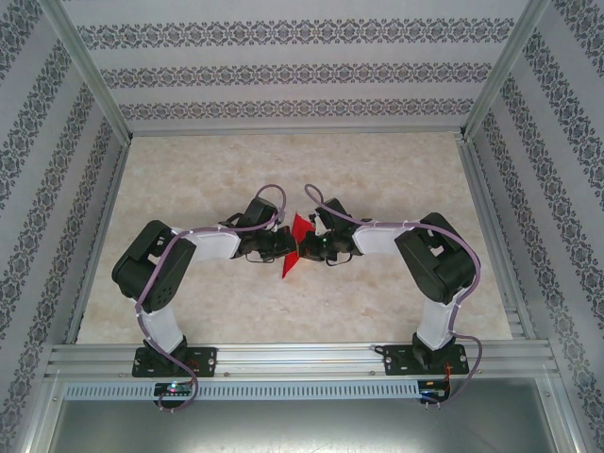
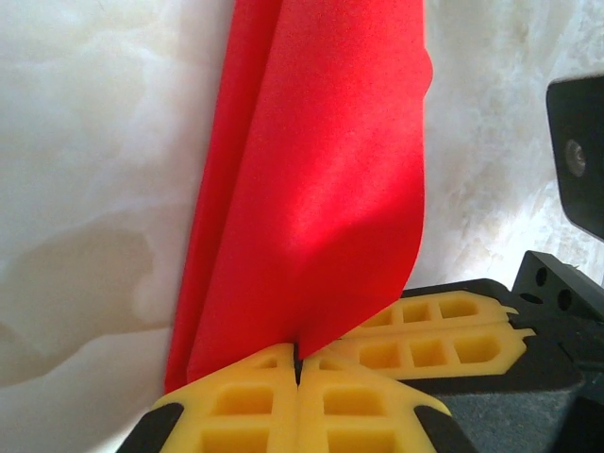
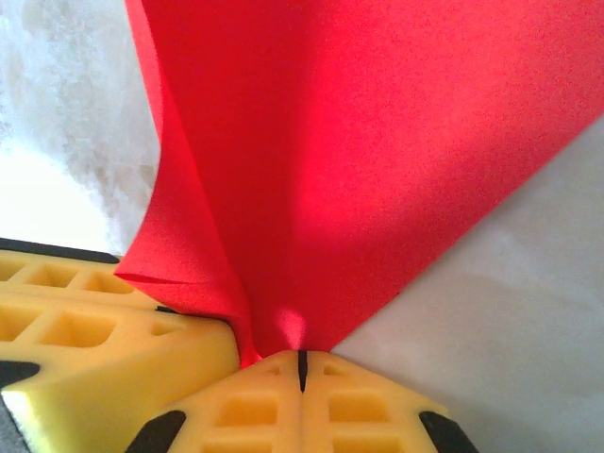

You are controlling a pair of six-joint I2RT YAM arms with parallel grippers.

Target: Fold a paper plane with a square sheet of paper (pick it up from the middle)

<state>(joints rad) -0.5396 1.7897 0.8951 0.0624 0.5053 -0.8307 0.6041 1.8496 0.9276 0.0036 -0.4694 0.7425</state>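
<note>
I have the left pincer [image 2: 296, 363] and right pincer [image 3: 302, 366] both clamped on the creased square sheet of paper [image 1: 296, 243], held upright over the bench [image 1: 377, 170] middle; their yellow fingers [image 2: 434, 344] crowd together there.

no legible text or labels, apparently

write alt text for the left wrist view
Folded bright red paper rises up the frame, pinched at its lower end between the shut yellow left fingers. The yellow right fingers meet it from the right, over a pale marbled table.
</note>
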